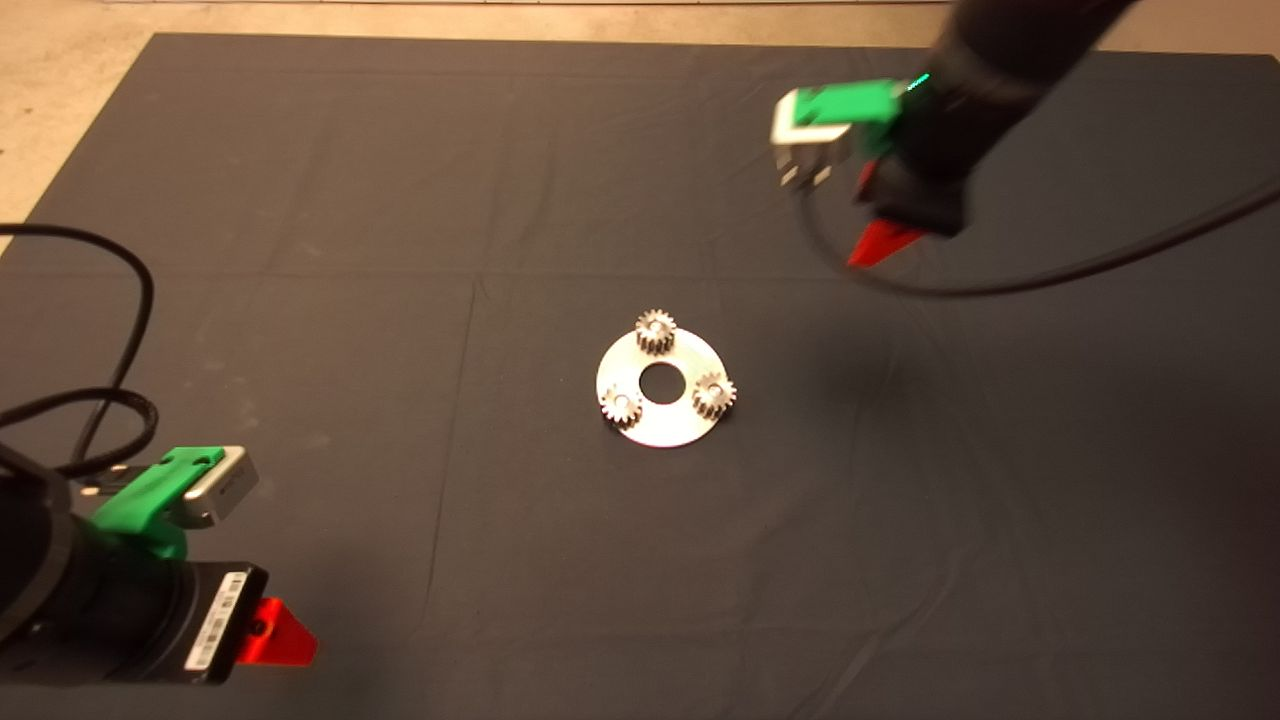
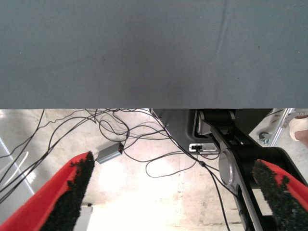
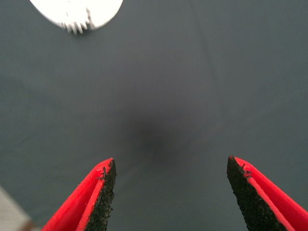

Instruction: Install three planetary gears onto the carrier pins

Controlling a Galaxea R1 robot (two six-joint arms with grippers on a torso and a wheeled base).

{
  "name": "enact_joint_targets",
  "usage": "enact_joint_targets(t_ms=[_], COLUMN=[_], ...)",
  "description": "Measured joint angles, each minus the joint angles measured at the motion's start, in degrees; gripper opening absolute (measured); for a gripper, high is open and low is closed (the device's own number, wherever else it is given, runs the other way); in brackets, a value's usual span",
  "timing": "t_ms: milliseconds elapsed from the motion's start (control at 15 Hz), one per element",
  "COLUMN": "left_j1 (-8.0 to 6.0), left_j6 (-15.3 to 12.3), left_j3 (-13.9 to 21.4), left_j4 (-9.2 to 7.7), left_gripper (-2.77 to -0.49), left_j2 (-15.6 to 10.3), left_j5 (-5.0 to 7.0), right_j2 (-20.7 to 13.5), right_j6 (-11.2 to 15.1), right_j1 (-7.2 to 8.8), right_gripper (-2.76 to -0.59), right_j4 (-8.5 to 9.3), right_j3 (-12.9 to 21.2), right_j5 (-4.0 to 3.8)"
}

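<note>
Showing 3 planetary gears (image 1: 656, 331), each seated at a carrier-pin position on the round disc (image 1: 660, 428) near the middle of the dark mat (image 1: 400, 200).

- Gear positions: 1 at the far edge of the disc, 1 at the near-left (image 1: 622, 406), 1 at the right (image 1: 714, 394). They form a triangle around the large centre hole (image 1: 660, 383).
- Carrier pins: hidden inside the gear bores; whether each gear sits fully down cannot be told.
- Orientation: disc lies flat; each gear lies flat on it, bore axis upright, teeth facing outward all round. Neither has a long axis in plan.
- Right gripper (image 3: 168, 192): raised above the far-right part of the mat, well apart from the disc, fingers spread, holding nothing. Its wrist view catches only the disc's edge (image 3: 103, 12) and some gear teeth.
- Left gripper (image 2: 175, 192): parked at the near-left edge of the mat, fingers spread, empty; its wrist view shows floor and cables beyond the mat.
- Step in hand, by judgement: installation looks complete, with no loose gear on the mat.
- Next move, by judgement: nothing left to pick; the right arm needs only to go to rest without crossing the disc.
</note>
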Motion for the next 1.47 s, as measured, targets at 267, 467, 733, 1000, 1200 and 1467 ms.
enact_joint_targets(t_ms=[267,467,733,1000,1200,1467], left_j1=[-0.02,0.0,-0.02,-0.02,-0.02,-0.02], left_j6=[4.87,7.42,8.93,9.76,10.17,10.26], left_j3=[0.0,-0.02,-0.02,-0.02,-0.02,-0.02], left_j4=[-0.35,-2.11,-3.34,-4.01,-4.28,-4.53], left_gripper=[-0.64,-0.51,-0.51,-0.51,-0.51,-0.51], left_j2=[-0.28,-1.27,-0.55,-1.05,-1.11,-1.24], left_j5=[-0.36,0.1,-0.31,-0.03,-0.07,-0.03], right_j2=[-11.32,-24.85,-40.92,-43.46,-43.91,-40.62], right_j6=[16.26,24.25,36.23,42.18,43.47,45.78], right_j1=[-0.94,-0.82,-5.97,-11.46,-12.88,-16.62], right_gripper=[-1.49,-1.46,-1.36,-1.2,-1.2,-1.14], right_j4=[3.96,4.22,6.33,6.92,7.35,7.41], right_j3=[15.57,22.03,29.99,32.47,33.25,33.5], right_j5=[-0.52,0.32,-1.11,-0.37,-0.5,-0.52])
